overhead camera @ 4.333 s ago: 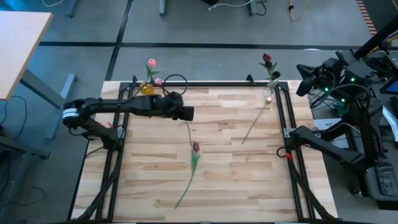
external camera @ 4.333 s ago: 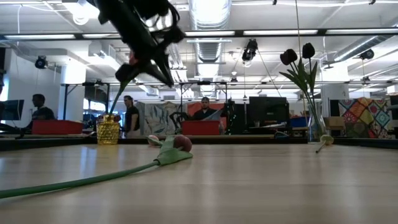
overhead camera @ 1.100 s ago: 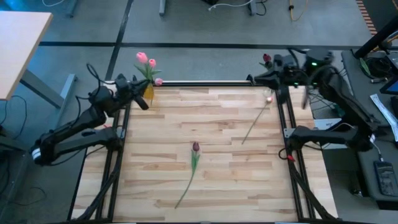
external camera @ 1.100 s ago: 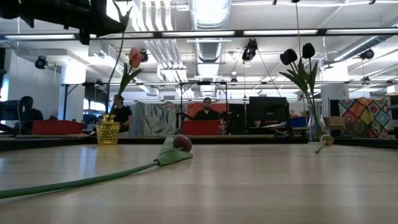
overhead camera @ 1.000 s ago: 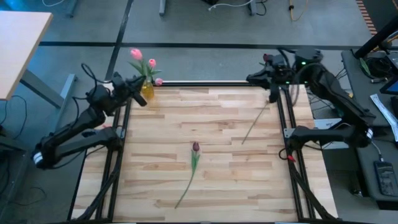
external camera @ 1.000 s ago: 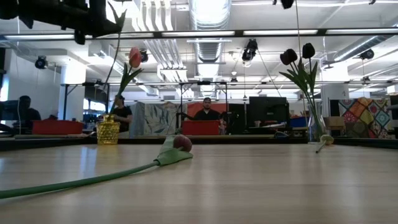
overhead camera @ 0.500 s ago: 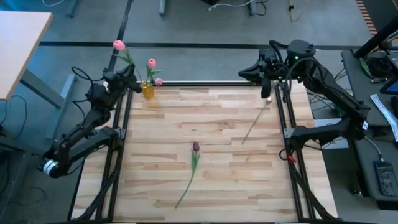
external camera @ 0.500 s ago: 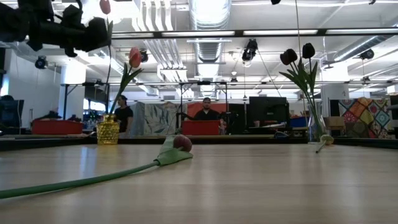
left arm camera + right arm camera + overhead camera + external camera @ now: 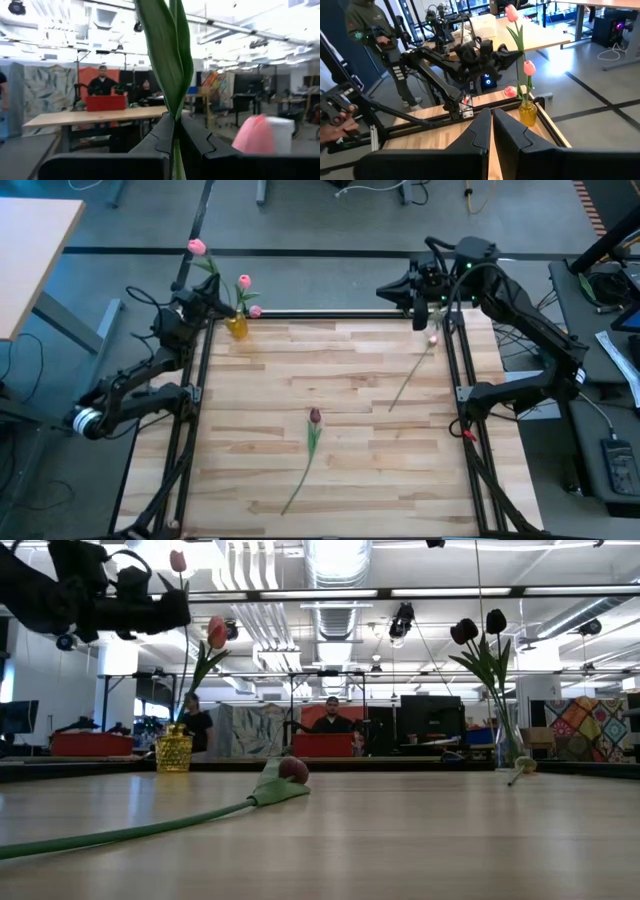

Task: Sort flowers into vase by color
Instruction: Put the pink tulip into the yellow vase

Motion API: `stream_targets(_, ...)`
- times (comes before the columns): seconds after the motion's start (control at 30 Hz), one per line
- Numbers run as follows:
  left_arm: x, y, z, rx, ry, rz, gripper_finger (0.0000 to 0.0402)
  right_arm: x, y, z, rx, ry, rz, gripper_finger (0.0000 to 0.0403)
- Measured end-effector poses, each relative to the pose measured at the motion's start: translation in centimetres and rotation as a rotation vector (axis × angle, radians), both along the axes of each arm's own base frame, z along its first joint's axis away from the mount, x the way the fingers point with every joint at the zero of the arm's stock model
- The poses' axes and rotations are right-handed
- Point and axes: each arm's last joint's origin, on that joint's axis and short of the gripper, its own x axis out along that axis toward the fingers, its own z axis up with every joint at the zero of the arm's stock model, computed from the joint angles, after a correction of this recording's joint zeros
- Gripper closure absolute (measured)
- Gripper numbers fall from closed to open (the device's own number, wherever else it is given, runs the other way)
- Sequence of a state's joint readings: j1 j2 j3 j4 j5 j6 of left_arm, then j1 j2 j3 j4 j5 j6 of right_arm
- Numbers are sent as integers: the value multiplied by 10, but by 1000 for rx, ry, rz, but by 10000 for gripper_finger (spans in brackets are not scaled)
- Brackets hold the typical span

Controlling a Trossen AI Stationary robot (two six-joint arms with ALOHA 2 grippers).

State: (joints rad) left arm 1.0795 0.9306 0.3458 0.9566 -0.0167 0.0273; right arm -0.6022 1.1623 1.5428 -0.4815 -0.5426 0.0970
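Left gripper [image 9: 212,302]: we see it raised above the far-left corner of the tabletop [image 9: 340,430], beside the yellow vase [image 9: 237,326]; its fingers [image 9: 160,137] are pressed together on the green stem of a pink tulip [image 9: 196,247]; the flower's head stands up and out past the tabletop's far edge.
Right gripper [image 9: 385,290]: we see it held high over the far-right corner; its fingers [image 9: 482,132] are pressed together with nothing between them; it points across toward the left arm.
Yellow vase: on the far-left corner; we count a pink tulip standing in it [image 9: 244,282] and another pink head [image 9: 256,311] low beside its rim.
Clear vase [image 9: 511,750]: at the far-right corner in the low view, holding dark tulips [image 9: 479,627]; from above the right arm covers it.
Loose flowers: a dark red tulip [image 9: 314,417] lies near the middle of the tabletop, stem running toward the near edge; a pink-headed tulip [image 9: 432,339] lies near the right rail, stem slanting toward the centre; the two are well apart.
Room: people [image 9: 330,728] sit at desks beyond the tabletop.
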Motion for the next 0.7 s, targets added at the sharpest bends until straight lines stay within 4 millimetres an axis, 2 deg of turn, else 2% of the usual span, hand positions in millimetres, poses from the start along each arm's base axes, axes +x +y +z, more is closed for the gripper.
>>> stream_targets(0.3, 4, 16, -16, -41, 39, 25, 401, 0, 0, 12, 2, -29, -4, 390)
stream_targets(0.7, 1, 12, -38, -92, 30, 41, 401, -1, 0, 15, -5, -33, -17, 390)
